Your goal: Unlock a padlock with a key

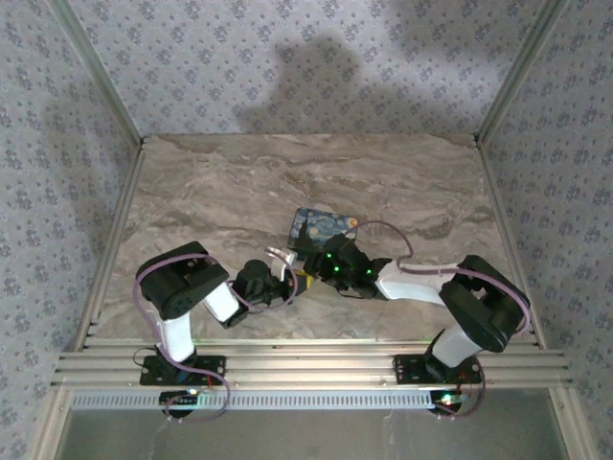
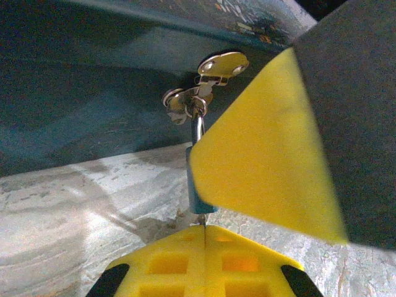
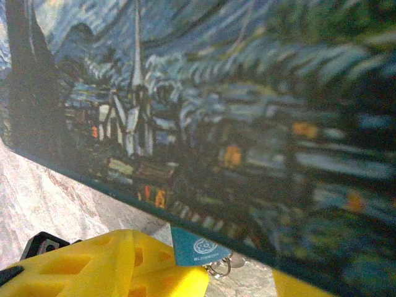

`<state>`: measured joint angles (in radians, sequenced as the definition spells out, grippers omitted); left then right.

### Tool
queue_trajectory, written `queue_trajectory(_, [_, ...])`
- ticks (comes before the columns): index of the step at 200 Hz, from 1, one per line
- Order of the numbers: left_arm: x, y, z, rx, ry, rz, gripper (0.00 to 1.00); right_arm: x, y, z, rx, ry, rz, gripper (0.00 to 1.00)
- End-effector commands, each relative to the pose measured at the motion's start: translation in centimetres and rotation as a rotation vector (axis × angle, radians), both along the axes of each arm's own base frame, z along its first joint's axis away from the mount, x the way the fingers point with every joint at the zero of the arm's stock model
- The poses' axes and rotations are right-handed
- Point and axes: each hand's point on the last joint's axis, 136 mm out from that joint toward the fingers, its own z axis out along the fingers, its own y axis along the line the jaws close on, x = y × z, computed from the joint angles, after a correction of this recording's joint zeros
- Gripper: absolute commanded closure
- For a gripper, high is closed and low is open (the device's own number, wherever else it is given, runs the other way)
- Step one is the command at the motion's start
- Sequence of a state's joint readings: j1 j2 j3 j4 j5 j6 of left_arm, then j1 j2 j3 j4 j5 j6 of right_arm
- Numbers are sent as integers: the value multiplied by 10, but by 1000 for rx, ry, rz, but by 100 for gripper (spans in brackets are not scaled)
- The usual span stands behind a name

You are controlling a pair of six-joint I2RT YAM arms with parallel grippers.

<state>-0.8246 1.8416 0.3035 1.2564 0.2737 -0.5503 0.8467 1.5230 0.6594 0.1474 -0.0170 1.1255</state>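
Yellow finger [image 2: 266, 148] hides most of padlock [image 2: 190, 182] w/ key [image 2: 223, 65] below, blurry.

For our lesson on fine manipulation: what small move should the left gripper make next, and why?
Probably a slight twist of the key: the left gripper, shut, appears to hold it at the underside of the padlock, which hangs from the box latch.

The box [image 2: 93, 93] stands just behind the padlock [image 2: 195, 192]; the right gripper's [image 3: 241, 279] finger [image 2: 272, 154] crowds 1 side, bare table [image 2: 74, 204] the other.
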Motion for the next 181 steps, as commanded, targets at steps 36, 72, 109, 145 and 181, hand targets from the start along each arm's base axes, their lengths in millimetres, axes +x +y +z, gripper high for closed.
queue_trajectory(36, [-6,2,-12,21,56,-30,100,5,-5,2,33,-26,-24,41])
queue_trajectory(72, [-7,-1,-7,-29,86,-64,100,9,-3,0,101,-33,-36,43])
queue_trajectory(109, [-8,-1,-6,-39,91,-75,100,11,6,1,135,-29,-15,45])
queue_trajectory(145, [-9,-1,-5,-39,94,-75,100,11,12,0,152,-23,-6,58])
queue_trajectory(181, [-8,-1,-6,-33,97,-75,100,9,12,-1,139,-14,-6,84])
